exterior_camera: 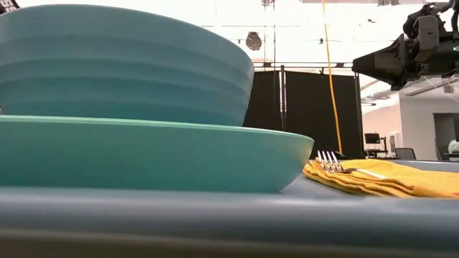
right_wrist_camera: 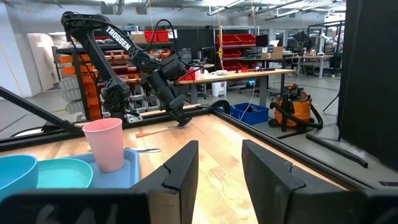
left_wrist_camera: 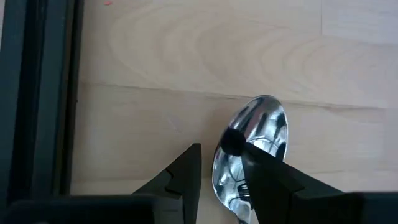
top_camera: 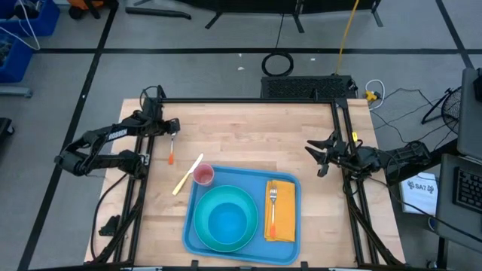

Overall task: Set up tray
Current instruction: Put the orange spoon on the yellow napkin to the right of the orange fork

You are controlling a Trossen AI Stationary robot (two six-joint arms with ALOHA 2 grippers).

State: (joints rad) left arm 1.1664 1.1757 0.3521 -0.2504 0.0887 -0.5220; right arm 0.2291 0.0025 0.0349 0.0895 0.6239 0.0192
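The blue tray (top_camera: pixel 290 245) lies at the table's near edge. It carries a teal plate (top_camera: pixel 202 235) with a teal bowl (top_camera: pixel 226 218) on it, a yellow napkin (top_camera: pixel 285 226) with an orange-handled fork (top_camera: pixel 273 207), and a pink cup (top_camera: pixel 203 175) in its far-left corner. An orange-handled spoon (top_camera: pixel 172 150) lies on the wood left of the tray. My left gripper (top_camera: pixel 173 128) is open, low over the spoon's bowl (left_wrist_camera: pixel 261 124). My right gripper (top_camera: pixel 322 156) is open and hovers at the table's right edge. My left gripper comes down from above at the spoon's bowl end (left_wrist_camera: pixel 267 121). One finger (left_wrist_camera: pixel 267 177) overlaps the bowl and the other (left_wrist_camera: pixel 186 168) stands beside it over bare wood. I cannot tell whether a finger touches the bowl. The spoon lies flat on the table.
A pale yellow-handled knife (top_camera: pixel 187 175) lies aslant on the wood by the tray's far-left corner, between spoon and cup. A black frame rail (left_wrist_camera: pixel 37 99) runs along the table's left edge close to my left gripper. Bare wood (top_camera: pixel 256 135) spans the table's far half.
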